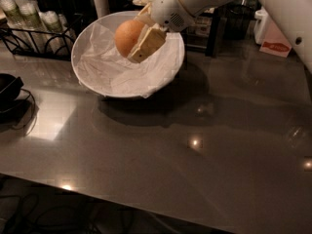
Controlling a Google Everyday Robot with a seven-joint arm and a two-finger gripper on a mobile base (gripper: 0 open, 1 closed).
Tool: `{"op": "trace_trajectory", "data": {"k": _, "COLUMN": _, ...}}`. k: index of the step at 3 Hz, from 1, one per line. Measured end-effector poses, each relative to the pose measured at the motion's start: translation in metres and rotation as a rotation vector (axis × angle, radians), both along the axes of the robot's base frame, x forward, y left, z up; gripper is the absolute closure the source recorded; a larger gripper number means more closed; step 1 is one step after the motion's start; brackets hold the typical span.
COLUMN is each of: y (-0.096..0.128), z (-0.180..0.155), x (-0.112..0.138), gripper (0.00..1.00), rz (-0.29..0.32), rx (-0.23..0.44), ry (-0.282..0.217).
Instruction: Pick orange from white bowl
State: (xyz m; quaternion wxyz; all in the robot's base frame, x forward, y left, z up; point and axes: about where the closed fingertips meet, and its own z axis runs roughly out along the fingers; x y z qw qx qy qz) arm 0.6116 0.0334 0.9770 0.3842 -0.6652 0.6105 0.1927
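The hand [137,39] is clamped on the orange [127,35] with its far finger mostly hidden behind the fruit, and the arm [195,1] is cut off at the top right. The orange sits over the far side of the tilted white bowl [80,48] — whether it touches the paper lining [117,72] is unclear. A wire rack [34,38] stands behind on the table [195,169].

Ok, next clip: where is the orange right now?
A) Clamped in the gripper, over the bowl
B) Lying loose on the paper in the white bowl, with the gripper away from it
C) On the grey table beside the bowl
A: the gripper is shut on the orange, one finger pressed to its side, with the white bowl and its paper lining beneath.
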Motion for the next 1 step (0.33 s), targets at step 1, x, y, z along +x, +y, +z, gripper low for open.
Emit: {"op": "trace_trajectory", "data": {"k": 1, "y": 0.0006, "z": 0.0000, "x": -0.0005, "gripper": 1.00, "rz": 0.002, "rx": 0.002, "ry": 0.001}}
